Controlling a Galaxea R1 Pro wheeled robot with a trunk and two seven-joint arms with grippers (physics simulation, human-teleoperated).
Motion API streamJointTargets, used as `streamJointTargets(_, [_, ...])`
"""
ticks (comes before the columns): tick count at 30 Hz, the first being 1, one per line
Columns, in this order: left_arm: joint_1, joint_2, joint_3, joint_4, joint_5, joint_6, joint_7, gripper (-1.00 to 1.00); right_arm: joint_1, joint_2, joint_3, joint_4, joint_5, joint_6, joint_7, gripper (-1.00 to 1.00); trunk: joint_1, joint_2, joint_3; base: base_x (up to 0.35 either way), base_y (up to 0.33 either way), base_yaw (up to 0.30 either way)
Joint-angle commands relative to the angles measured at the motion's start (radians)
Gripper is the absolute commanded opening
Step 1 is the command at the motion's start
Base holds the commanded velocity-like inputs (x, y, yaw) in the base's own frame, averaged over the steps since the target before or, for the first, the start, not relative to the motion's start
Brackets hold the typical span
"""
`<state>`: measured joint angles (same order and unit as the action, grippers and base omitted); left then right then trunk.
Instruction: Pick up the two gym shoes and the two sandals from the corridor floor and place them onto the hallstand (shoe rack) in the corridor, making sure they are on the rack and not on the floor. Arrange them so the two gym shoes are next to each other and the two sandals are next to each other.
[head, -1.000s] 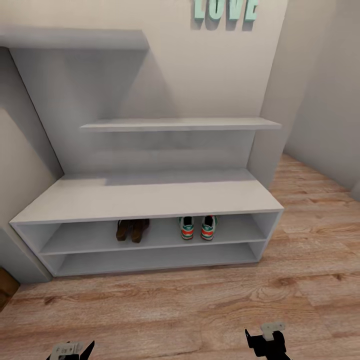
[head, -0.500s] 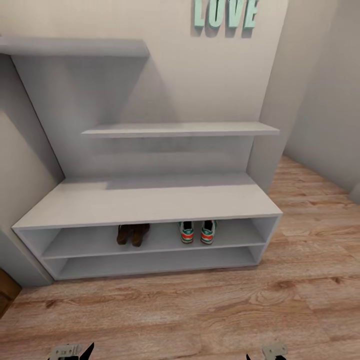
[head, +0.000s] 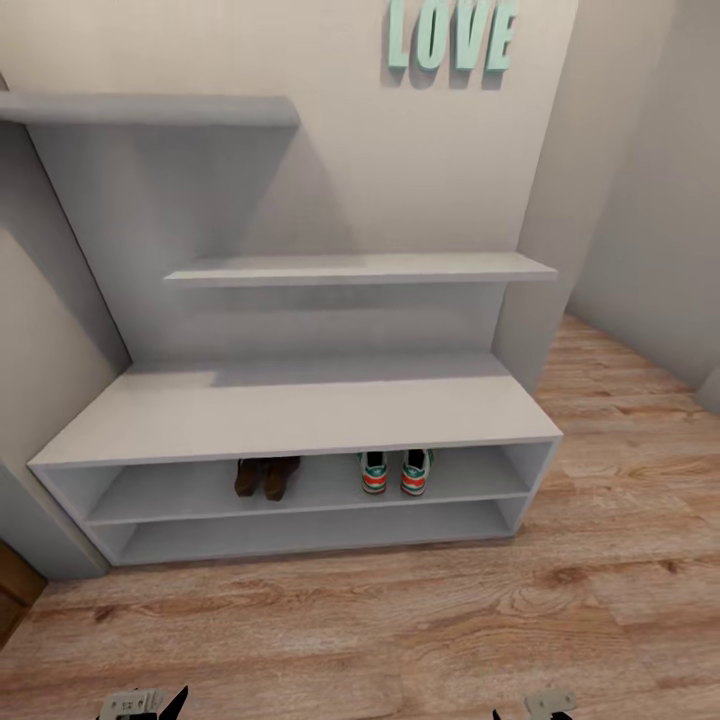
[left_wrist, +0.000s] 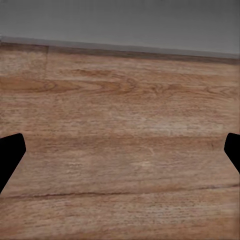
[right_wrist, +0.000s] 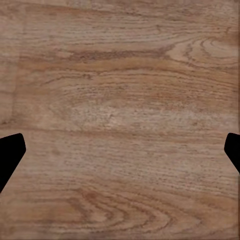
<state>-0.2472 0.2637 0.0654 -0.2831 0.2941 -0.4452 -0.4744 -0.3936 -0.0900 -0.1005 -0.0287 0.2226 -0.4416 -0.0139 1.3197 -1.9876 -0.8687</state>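
Both pairs sit on the upper shelf of the hallstand's (head: 300, 415) low base: the sandals (head: 266, 476) side by side toward the left, the gym shoes (head: 396, 471) side by side toward the right, a clear gap between the pairs. No shoe lies on the visible floor (head: 400, 620), so by the look of it the job is done and your step in hand is to finish cleanly.

Your left gripper (left_wrist: 120, 152) has its fingers spread wide with bare planks between them; your right gripper (right_wrist: 120, 152) is the same, wide and holding nothing. In the head view their tops only peek in at the bottom edge, well apart from the rack.

To end well, keep both arms low and clear of the shelf front so nothing gets nudged. If you want a check, look that each pair's partners sit just beside each other; the sandals are dark under the worktop overhang and hard to read, so tilt your head for a better view instead of reaching in. Leave the shoes alone unless one has plainly strayed.
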Motion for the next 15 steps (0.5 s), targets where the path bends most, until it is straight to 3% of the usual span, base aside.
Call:
streamJointTargets(1, [0.0, -0.001, 0.007, 0.001, 0.004, 0.001, -0.01, 1.0, -0.001, 0.0, -0.008, 0.001, 0.011, -0.004, -0.001, 1.0, 0.0, 0.0, -0.001, 0.0, 0.0, 0.0])
streamJointTargets(15, [-0.001, 0.0, 0.007, 0.001, 0.004, 0.002, -0.011, 1.0, -0.001, 0.0, -0.008, 0.001, 0.011, -0.003, -0.001, 1.0, 0.0, 0.0, -0.001, 0.0, 0.0, 0.0])
